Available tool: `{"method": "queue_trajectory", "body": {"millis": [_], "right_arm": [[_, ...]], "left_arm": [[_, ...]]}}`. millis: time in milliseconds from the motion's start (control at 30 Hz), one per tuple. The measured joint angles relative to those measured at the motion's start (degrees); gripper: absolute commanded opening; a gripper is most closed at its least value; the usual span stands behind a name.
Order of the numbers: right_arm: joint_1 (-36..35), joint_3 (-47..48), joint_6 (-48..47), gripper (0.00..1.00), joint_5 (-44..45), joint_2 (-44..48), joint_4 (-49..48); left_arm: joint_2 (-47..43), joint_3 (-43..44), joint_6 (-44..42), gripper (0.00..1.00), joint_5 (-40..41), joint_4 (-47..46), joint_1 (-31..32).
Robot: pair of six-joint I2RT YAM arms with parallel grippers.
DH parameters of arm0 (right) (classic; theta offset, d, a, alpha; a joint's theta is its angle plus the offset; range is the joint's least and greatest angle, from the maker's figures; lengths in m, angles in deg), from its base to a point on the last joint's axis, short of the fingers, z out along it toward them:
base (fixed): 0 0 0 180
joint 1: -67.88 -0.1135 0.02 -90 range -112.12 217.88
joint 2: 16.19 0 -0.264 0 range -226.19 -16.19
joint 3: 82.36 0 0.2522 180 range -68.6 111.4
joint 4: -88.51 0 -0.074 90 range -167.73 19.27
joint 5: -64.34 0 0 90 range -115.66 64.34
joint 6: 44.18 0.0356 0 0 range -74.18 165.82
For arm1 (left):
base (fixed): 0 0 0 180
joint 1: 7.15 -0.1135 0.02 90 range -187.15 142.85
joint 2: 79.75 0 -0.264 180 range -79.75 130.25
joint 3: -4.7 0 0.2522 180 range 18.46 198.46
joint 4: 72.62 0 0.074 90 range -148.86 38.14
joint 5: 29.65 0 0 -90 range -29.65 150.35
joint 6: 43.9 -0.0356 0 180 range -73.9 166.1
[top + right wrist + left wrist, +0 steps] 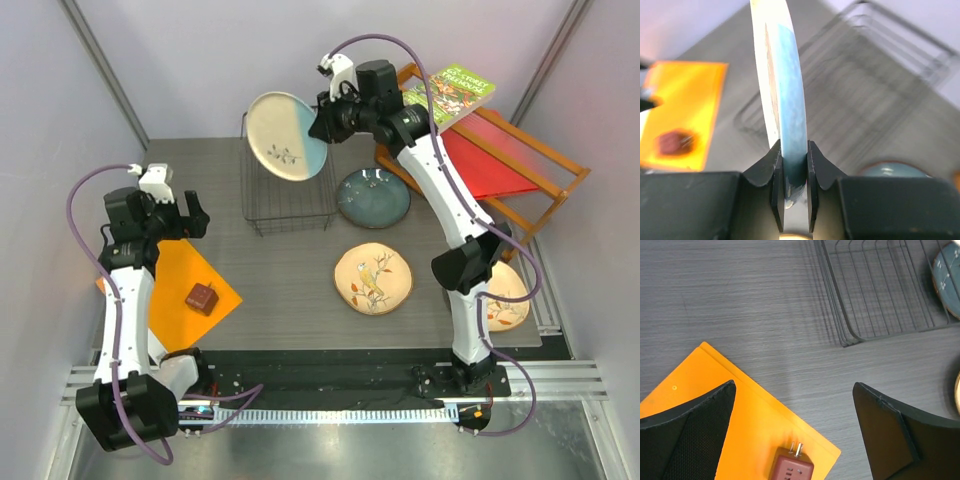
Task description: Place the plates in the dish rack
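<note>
Our right gripper (pixel 791 167) pinches the cream and light-blue plate (pixel 287 135) on edge, over the dish rack (pixel 290 208). We should lower it slowly, straight down, keeping it upright. Our left gripper (pixel 792 400) is spread, empty.

I see the dish rack (pixel 290 205), a black wire basket, sitting level. Over its rear half the cream and light-blue plate (pixel 287 136) stands tilted on edge, its rim pinched by my right gripper (pixel 792 167). The dark blue-grey plate (pixel 373 197) lies flat just right of the rack. The first bird plate (pixel 373 278), tan-orange, lies flat beyond the rack's front-right corner. The second bird plate (pixel 508 305) lies well to the rack's right, partly hidden.
</note>
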Motion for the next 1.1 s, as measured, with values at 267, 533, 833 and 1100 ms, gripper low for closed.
{"method": "queue_trajectory", "body": {"millis": [267, 533, 833, 1100], "right_arm": [[0.1, -3.5, 2.1, 0.01, 24.3, -4.1, -11.7], [-1.6, -0.4, 4.7, 0.01, 45.5, -14.0, -22.5], [-4.0, -0.4, 8.9, 0.01, 56.2, -16.8, -23.9], [-4.7, -0.3, 11.9, 0.01, 59.1, -17.8, -24.5]], "left_arm": [[0.3, -0.7, 4.5, 0.98, 0.5, -2.7, 0.0], [0.4, -2.6, 6.1, 0.98, 0.4, -2.6, 0.0], [0.4, -3.0, 6.2, 0.98, 0.5, -2.4, 0.0], [0.4, -3.5, 6.1, 0.98, 0.7, -2.3, 0.0]]}}
